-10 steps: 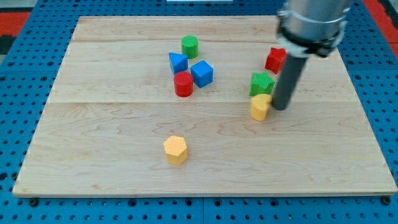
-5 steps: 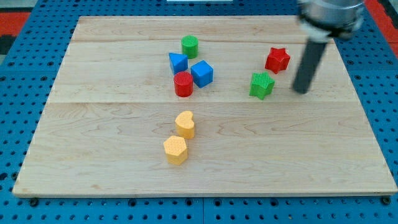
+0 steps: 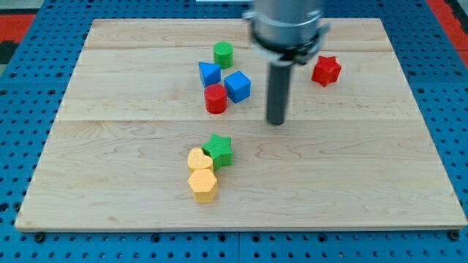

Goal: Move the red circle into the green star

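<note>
Camera view. The wooden board (image 3: 110, 190) lies on a blue perforated surface (image 3: 29, 73). The arm carries no claw, so there is nothing to report as released or clenched; it ends in a dark rod, and my tip (image 3: 276, 123) rests on bare board right of the upper cluster of blocks, touching none of them.

Task items. The red circle (image 3: 216, 98) stands upright in the upper middle of the board, left of my tip and clear of it. The green star (image 3: 218, 150) sits lower down, below the red circle and well apart from it, below and left of my tip.

Upper cluster. A blue cube (image 3: 237, 86) lies just right of the red circle, up against it or nearly so; the gap cannot be resolved at this size. A blue block (image 3: 209, 73), apparently wedge-shaped, sits directly above the red circle. A green cylinder (image 3: 224, 55) stands above both blue blocks, just beside them.

Lower group. A yellow block with a rounded top (image 3: 199, 159) touches the green star's left side. A yellow hexagon (image 3: 202, 185) sits directly below it, in contact.

A red star (image 3: 326, 70) lies alone toward the view's upper right, right of the rod.
</note>
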Tool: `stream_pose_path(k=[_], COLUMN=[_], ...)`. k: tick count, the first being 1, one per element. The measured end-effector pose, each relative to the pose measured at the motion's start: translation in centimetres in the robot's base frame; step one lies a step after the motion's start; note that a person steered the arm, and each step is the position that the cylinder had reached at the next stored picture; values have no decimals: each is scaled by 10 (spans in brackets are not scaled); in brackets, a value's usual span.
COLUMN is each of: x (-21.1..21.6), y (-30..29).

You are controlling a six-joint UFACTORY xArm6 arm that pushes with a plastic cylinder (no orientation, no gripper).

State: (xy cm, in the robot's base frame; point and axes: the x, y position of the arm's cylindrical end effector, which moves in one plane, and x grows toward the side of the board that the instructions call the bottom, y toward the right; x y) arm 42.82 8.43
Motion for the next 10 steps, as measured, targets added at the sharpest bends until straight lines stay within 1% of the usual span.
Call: stream_pose_path(k=[1, 2, 4, 5, 6, 7, 8, 9, 10], x=[-46, -78, -91, -36, 21, 50, -9, -35, -14], y=[-32, -115, -169, -94, -83, -53, -49, -119, -140])
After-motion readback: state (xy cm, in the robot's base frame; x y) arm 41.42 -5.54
